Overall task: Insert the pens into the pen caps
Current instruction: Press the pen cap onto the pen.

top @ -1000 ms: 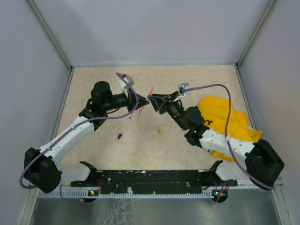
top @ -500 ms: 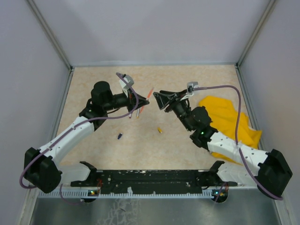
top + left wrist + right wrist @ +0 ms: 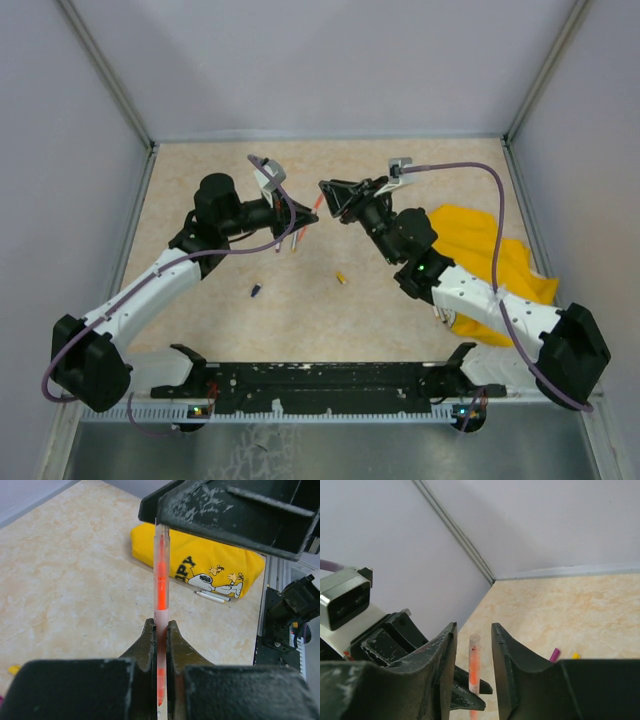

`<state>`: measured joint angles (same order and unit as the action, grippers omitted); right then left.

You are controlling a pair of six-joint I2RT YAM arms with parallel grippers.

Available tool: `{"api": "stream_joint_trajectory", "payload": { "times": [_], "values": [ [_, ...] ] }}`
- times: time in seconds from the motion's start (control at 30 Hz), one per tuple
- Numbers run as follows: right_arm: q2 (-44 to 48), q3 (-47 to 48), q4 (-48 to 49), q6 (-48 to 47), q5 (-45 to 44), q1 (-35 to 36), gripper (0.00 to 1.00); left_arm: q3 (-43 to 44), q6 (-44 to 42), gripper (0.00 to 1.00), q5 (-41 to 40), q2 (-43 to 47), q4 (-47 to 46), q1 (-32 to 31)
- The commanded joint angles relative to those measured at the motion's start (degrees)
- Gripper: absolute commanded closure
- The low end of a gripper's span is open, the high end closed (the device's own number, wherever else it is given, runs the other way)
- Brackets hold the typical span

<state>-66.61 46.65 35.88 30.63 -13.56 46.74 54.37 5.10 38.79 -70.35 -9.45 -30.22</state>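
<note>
My left gripper (image 3: pixel 160 625) is shut on an orange-pink pen (image 3: pixel 161 580), which sticks out past its fingertips above the table. In the top view this left gripper (image 3: pixel 300 222) and my right gripper (image 3: pixel 326 195) meet at the pen (image 3: pixel 317 203). The right gripper (image 3: pixel 472 630) is open, one finger on each side of the pen's clear end (image 3: pixel 474 652), with a gap on both sides. Loose pen caps lie on the table: a dark blue one (image 3: pixel 256 291) and a yellow one (image 3: pixel 341 277).
A big yellow cloth (image 3: pixel 480 250) lies at the right under the right arm, with a white pen (image 3: pixel 212 596) beside its printed edge. More pens (image 3: pixel 296 240) lie under the left gripper. Walls close in the table's far and side edges.
The right gripper drew back to the right, then came in again higher, and its fingers now straddle the pen's end. The left arm and its pen have stayed put.
</note>
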Motion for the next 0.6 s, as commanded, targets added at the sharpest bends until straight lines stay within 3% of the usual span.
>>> {"api": "stream_joint_trajectory", "payload": {
  "times": [0.0,0.3,0.57],
  "values": [
    [-1.07,2.87,1.32,0.6,1.11,0.13,0.68,0.83,-0.79,1.0,-0.02,0.4,-1.53,0.06],
    [-2.08,1.48,1.6,0.66,2.37,0.1,0.91,0.83,-0.62,1.0,0.14,0.15,-1.53,-0.01],
    [-2.56,0.23,1.67,0.36,3.65,0.13,0.99,0.83,-0.44,1.0,0.16,0.04,-1.68,0.05]
  ]
}}
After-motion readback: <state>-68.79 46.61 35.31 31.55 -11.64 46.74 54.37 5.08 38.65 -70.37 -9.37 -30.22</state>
